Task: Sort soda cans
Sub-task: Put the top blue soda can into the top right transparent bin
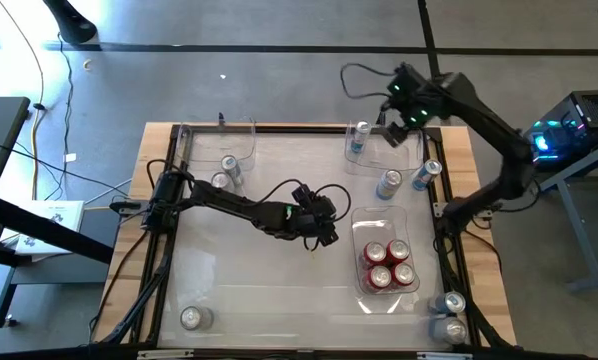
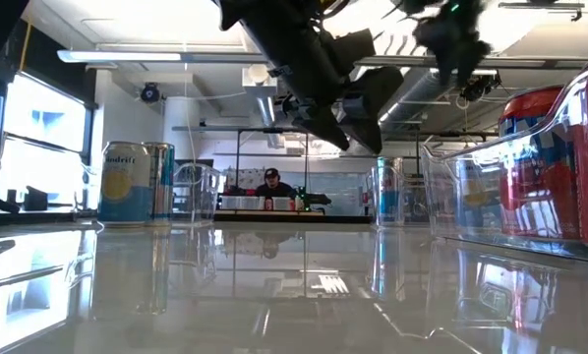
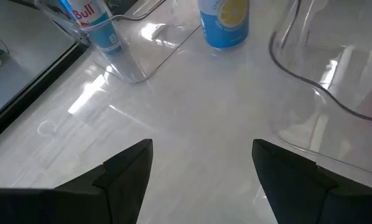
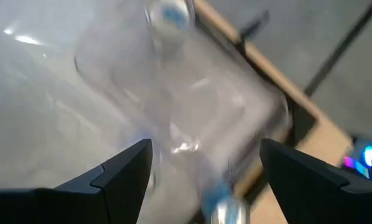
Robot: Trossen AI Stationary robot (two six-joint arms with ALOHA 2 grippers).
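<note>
Soda cans stand about the table. Several red ones fill a clear bin at the right. A blue can stands in the far right bin, and two blue cans stand on the table beside it. Silver cans are at the far left bin. My left gripper hovers open over mid-table, facing a blue-and-yellow can. My right gripper hangs open, high above the far right bin.
A silver can stands at the near left corner, and two more cans at the near right corner. A clear bin's curved wall rises close beside my left gripper. Bare tabletop lies at the near middle.
</note>
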